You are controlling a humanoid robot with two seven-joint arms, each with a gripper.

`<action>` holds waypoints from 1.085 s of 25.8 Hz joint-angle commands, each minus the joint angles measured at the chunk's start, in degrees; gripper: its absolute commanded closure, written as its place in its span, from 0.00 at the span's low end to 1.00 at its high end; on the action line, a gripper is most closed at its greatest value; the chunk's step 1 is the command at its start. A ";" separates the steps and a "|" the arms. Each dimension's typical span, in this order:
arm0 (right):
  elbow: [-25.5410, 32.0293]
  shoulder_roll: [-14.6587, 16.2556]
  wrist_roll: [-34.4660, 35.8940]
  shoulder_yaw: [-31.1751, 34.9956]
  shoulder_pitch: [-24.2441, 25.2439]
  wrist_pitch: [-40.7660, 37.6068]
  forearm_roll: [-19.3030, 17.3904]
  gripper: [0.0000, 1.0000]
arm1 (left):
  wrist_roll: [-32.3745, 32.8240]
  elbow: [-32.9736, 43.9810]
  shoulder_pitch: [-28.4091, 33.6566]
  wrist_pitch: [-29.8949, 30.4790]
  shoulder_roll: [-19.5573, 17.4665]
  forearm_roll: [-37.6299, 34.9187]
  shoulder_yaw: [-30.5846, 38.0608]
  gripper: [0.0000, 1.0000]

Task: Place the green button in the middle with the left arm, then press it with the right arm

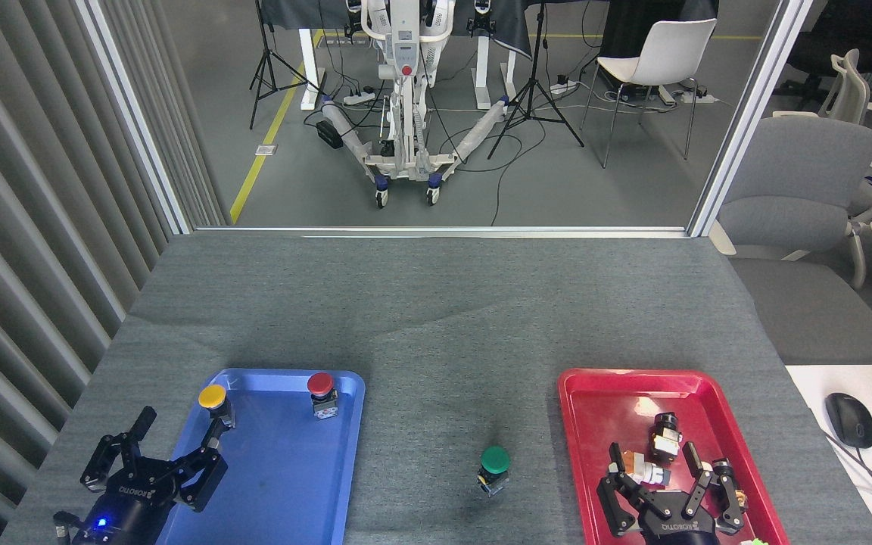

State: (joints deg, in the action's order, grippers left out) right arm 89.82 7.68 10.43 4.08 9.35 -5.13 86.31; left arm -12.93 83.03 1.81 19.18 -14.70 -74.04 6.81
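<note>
The green button (494, 463) stands upright on the bare grey cloth of the middle (436, 424), between the two trays, with nothing touching it. My left gripper (167, 454) hangs open over the near left corner of the blue tray (345, 424), far left of the button. Over the near part of the red tray (580, 424) my right gripper (667, 473) is open and empty, well to the right of the button.
A yellow-capped button (213, 399) and a red-capped button (322, 389) stand at the far end of the blue tray. The red tray holds several small switch parts (664, 437). A mouse (849, 420) lies on a white desk at the right.
</note>
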 commanded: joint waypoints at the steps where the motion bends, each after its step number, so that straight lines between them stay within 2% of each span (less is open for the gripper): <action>1: 0.53 0.05 0.03 1.37 0.75 0.39 0.00 0.00 | -0.08 1.08 -0.14 0.51 -0.24 -0.05 -0.04 0.01; 5: 0.62 -0.39 0.03 1.90 0.84 0.21 0.00 0.00 | 0.01 0.20 -1.90 0.68 0.28 0.13 -0.31 0.01; 20: 1.15 -1.88 -0.06 2.51 1.02 -0.23 -0.09 0.00 | 0.01 1.17 -0.14 0.51 0.11 0.30 0.13 0.01; 24: 1.15 -2.06 -0.24 2.51 0.84 0.04 -1.93 0.00 | 0.01 0.20 0.56 0.60 0.11 0.22 0.22 0.01; 28: 1.15 -1.62 -0.24 2.51 0.93 -0.23 -2.02 0.00 | 0.01 0.46 0.21 0.68 0.37 0.22 0.13 0.01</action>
State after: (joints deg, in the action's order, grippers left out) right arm 90.96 5.78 10.19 6.58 10.23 -5.21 84.57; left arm -12.93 83.56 2.25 19.77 -14.46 -73.79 7.01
